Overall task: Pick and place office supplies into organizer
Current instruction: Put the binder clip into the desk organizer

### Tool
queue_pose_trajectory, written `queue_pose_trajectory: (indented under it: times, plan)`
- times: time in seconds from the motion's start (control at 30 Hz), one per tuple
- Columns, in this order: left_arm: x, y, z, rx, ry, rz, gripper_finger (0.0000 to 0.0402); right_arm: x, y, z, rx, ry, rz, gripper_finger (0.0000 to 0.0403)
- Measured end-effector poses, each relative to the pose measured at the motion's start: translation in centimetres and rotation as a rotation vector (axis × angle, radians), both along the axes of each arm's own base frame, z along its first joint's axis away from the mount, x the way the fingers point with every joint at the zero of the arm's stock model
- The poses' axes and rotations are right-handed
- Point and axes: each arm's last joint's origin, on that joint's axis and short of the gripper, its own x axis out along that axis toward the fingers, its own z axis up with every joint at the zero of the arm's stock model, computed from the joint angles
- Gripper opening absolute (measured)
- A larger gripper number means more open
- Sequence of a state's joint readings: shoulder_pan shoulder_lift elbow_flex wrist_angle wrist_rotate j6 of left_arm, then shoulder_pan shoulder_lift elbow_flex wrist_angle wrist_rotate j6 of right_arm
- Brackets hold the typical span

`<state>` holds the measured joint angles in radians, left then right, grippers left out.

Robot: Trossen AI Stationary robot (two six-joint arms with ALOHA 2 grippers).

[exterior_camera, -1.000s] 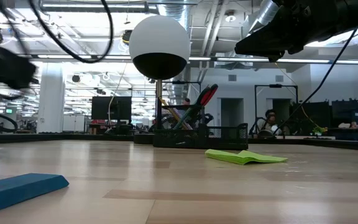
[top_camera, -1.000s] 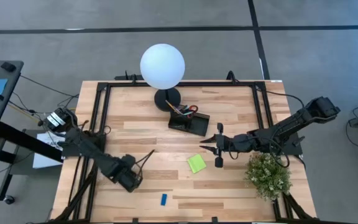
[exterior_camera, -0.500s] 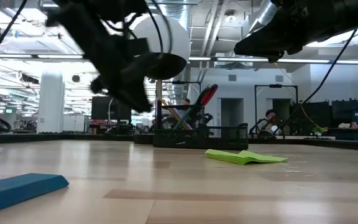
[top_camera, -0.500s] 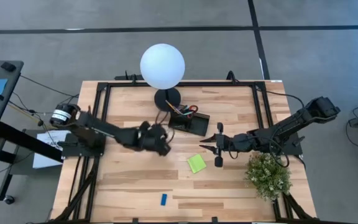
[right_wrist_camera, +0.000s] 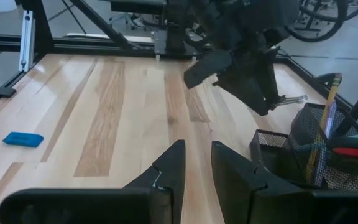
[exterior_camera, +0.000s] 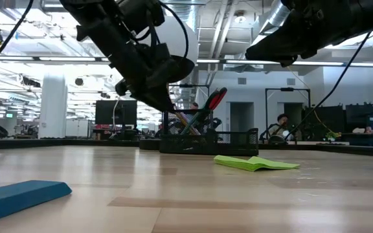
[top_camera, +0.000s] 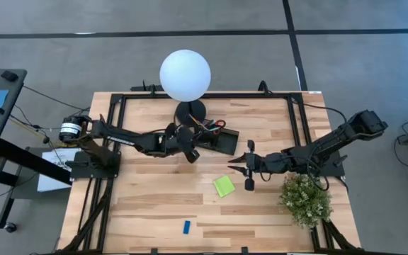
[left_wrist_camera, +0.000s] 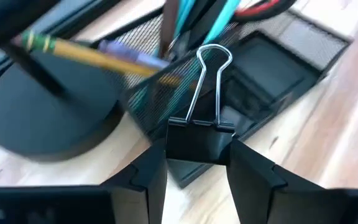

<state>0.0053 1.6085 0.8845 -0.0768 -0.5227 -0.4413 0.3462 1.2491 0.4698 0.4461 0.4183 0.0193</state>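
Note:
My left gripper (top_camera: pixel 189 151) hangs over the table just left of the black mesh organizer (top_camera: pixel 217 140), shut on a black binder clip (left_wrist_camera: pixel 197 142). The organizer holds red-handled scissors (exterior_camera: pixel 214 100), light-blue pens (left_wrist_camera: pixel 211 15) and a pencil (left_wrist_camera: pixel 73 50). The lime-green sticky pad (top_camera: pixel 224 185) lies flat on the table in front of the organizer. The blue eraser (top_camera: pixel 187 227) lies flat near the table's near edge. My right gripper (top_camera: pixel 230 166) hovers right of the sticky pad, open by a narrow gap (right_wrist_camera: pixel 197 152), holding nothing. My left gripper pinches the binder clip's black body (left_wrist_camera: pixel 199 132) between its two fingers (left_wrist_camera: pixel 151 171). The clip's silver wire handles (left_wrist_camera: pixel 214 62) stick out ahead of the fingertips toward the organizer. The fingers come from the table's left, slanting downward. The clip is lifted clear of the table.
The white globe lamp (top_camera: pixel 185 75) stands on its round black base (left_wrist_camera: pixel 45 121) just behind and left of the organizer, close to my left gripper. A green potted plant (top_camera: pixel 306 199) stands at the table's right near corner. Bare wood lies between the sticky pad and the eraser.
My left arm has swung from the table's near-left area toward the far edge and right, ending beside the organizer's left side with the clip between its fingers. My right arm has kept still.

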Motion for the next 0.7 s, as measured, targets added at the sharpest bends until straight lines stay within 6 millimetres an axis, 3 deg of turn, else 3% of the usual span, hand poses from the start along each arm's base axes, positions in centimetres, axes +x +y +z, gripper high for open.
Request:
queue_pose_trajectory:
  times: [0.1, 0.37, 0.7]
  plan:
    - [0.7, 0.1, -0.1, 0.011, -0.046, -0.019, 0.0130, 0.0, 0.0, 0.0, 0.000, 0.000, 0.000, 0.0072]
    - [2.5, 0.6, -3.5, 0.046, -0.033, -0.014, 0.0132, 0.0, 0.0, 0.0, 0.006, 0.003, -0.003, 0.0072]
    - [2.5, 0.9, -3.4, 0.054, -0.029, -0.019, 0.0180, 0.0, 0.0, 0.0, 0.006, 0.003, -0.003, 0.0072]
